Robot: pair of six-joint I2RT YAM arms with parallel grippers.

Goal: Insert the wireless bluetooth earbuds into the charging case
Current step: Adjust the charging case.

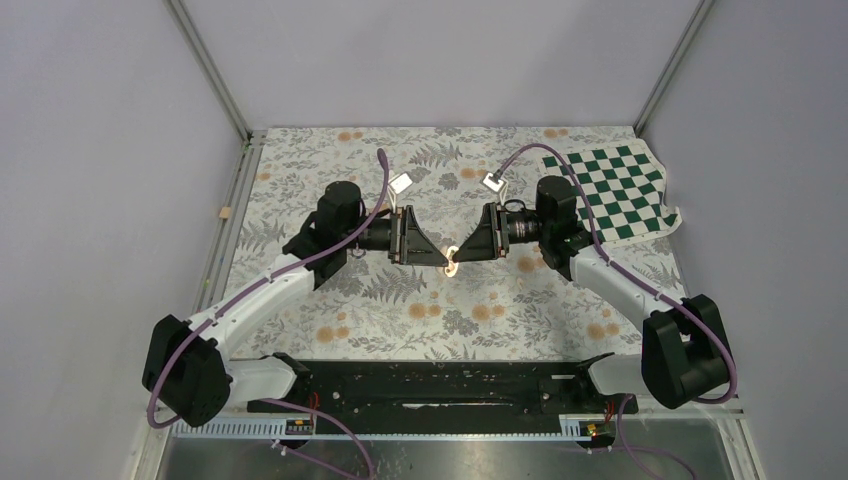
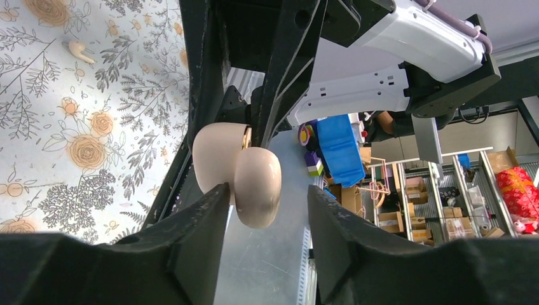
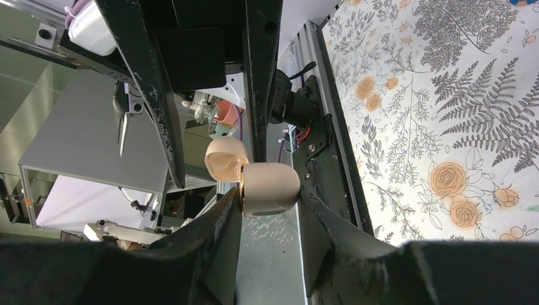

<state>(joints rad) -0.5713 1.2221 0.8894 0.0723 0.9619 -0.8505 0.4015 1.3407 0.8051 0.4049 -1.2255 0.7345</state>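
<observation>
Charging case (image 3: 270,189) held in the air between the two arms, above the floral cloth (image 2: 63,127) at mid-table, its hinged halves swung apart. The right gripper (image 3: 269,198) is clenched on one rounded half, a finger pressed against each flank. The left gripper (image 2: 268,194) brackets the other half with its jaws parted: one finger touches the shell, while a gap shows at the opposite finger, so it has no hold. One earbud (image 2: 81,51) lies loose on the cloth, well apart from the case; the second cannot be found in any view. The case is judged light, stiff and glossy, and its domed shell is apt to squirt out of a pinch placed off the widest part. The hinge is probably the weak point, so each half is best taken across its flanks. The earbud is judged lighter again and slippery, best pinched across its bulb.
</observation>
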